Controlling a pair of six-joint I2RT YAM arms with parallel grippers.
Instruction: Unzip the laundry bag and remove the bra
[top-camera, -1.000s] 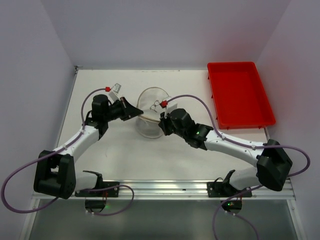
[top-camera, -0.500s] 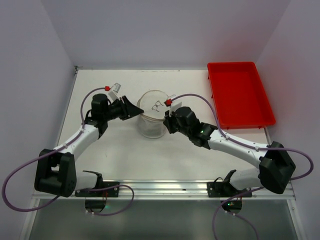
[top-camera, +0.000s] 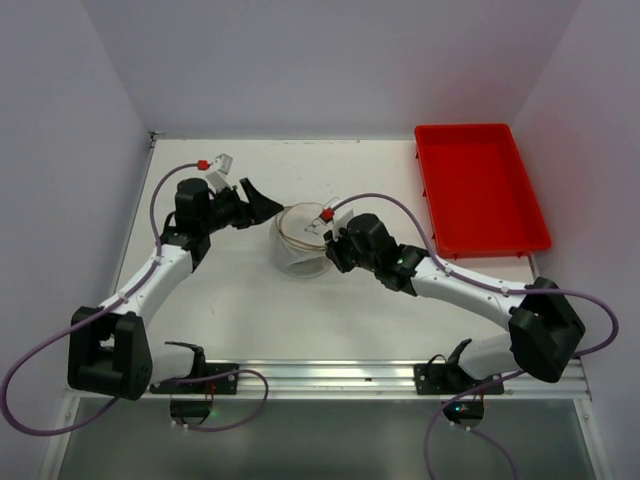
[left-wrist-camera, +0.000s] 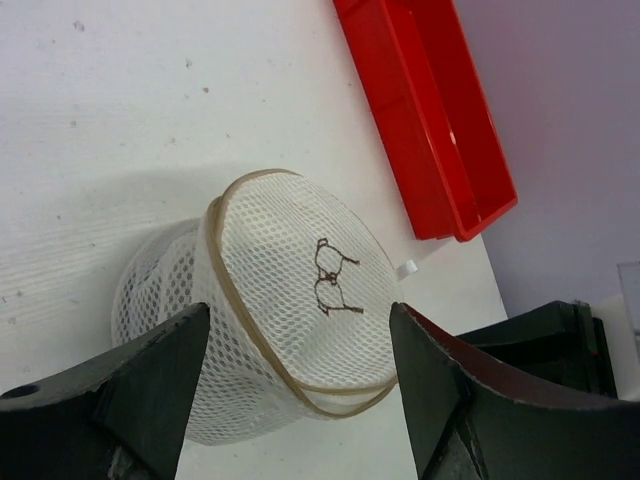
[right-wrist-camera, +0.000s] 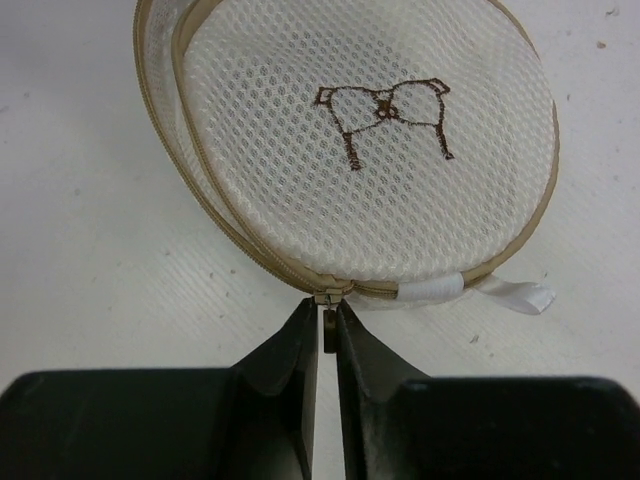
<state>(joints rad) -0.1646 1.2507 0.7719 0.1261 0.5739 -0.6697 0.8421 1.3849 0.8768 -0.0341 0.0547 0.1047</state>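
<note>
Right wrist | my right gripper (right-wrist-camera: 328, 335) nips small metal zipper pull (right-wrist-camera: 327, 318) of cream mesh dome-shaped laundry bag (top-camera: 298, 245), mid-table | left gripper (top-camera: 256, 201) just backed off to bag's 10 o'clock, jaws wide | unzipping can start | black fabric bra unseen, probably inside

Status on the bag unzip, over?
Left claw open beside laundry bag. Right claw shut on zipper pull. Bra not visible. Red tray far off, nothing blocking.

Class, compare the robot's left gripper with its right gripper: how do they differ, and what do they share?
The left gripper is open; the right gripper is shut on the zipper pull. The left gripper holds nothing, facing the laundry bag; the right gripper is joined to it. Both are black.
</note>
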